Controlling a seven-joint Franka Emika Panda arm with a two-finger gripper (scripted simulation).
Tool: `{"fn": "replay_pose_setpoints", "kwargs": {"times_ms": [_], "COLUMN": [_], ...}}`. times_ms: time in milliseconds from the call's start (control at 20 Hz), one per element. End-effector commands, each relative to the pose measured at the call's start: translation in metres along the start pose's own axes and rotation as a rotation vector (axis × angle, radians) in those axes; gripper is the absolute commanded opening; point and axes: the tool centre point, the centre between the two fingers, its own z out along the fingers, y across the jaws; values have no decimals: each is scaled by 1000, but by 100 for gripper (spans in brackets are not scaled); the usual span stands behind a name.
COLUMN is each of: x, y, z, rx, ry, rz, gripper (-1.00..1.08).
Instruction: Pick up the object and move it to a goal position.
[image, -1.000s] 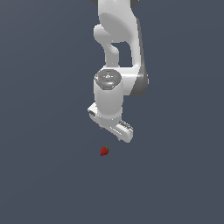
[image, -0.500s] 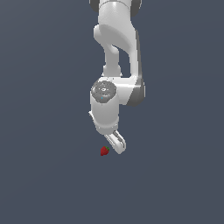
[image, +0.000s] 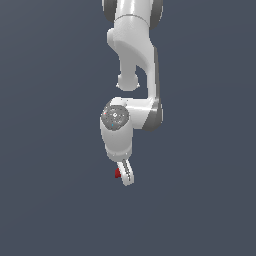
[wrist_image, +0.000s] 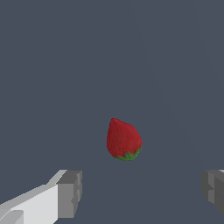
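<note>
The object (wrist_image: 124, 140) is a small red strawberry shape with a green leafy end, lying on the flat grey surface. In the exterior view only a sliver of the object (image: 117, 173) shows, just beside the white hand. My gripper (image: 126, 176) hangs directly over it, turned edge-on there so its fingers overlap. In the wrist view my gripper (wrist_image: 142, 192) is open, its two grey fingertips (wrist_image: 70, 194) spread wide apart, with the strawberry lying beyond the gap and touching neither.
The white arm (image: 134, 55) comes down from the top of the exterior view. Plain dark grey ground (image: 50, 200) surrounds the strawberry on every side.
The arm has lowered and the hand has rotated, moving from above and to the exterior view's right of the strawberry to right over it. The strawberry has not moved.
</note>
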Motion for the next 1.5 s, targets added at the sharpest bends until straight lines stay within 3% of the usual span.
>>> {"fn": "replay_pose_setpoints", "kwargs": {"times_ms": [0,550,900,1450], "x": [3,10,10,10], "y": [-2,-6,-6,-5], "z": [5,18,22,69], "rx": [-1,-4,-4,-4], "ry": [2,6,6,6], "rz": [60,195,198,202], "gripper": [100,100,100,100]}}
